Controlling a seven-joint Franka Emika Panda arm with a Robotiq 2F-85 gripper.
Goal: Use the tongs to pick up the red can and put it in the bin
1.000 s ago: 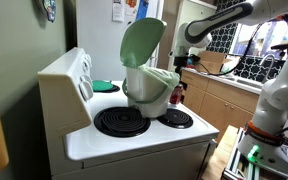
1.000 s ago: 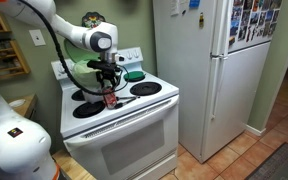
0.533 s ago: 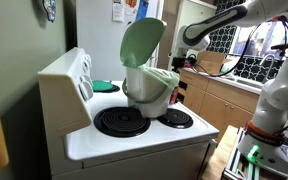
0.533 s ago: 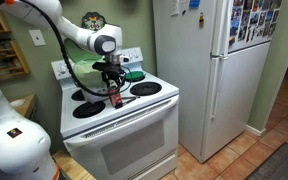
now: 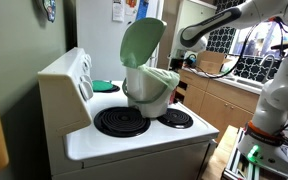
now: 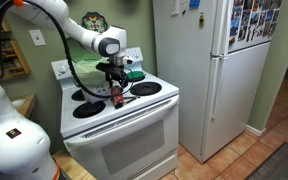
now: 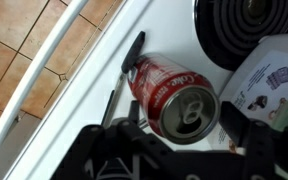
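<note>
Hanging over the white stove top (image 7: pixel 79 95), the gripper (image 7: pixel 179 138) has its jaws spread. It is not holding the tongs (image 7: pixel 132 55). The red can (image 7: pixel 174 92) stands upright directly beneath the gripper, one tongs arm alongside. The bin (image 7: pixel 274 75) stands just beside.

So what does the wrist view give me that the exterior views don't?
Wrist view only: the small dark-red drinks can's silver top end facing the camera between wide-set jaws; they do not hold the tongs. Exterior views only: the whole small white bin with its round pale-green lid raised, the white fridge and the robot arm. Shared: the can, the slim dark tongs beside it on the white stove top, a black coil burner and the gripper directly above the can.
</note>
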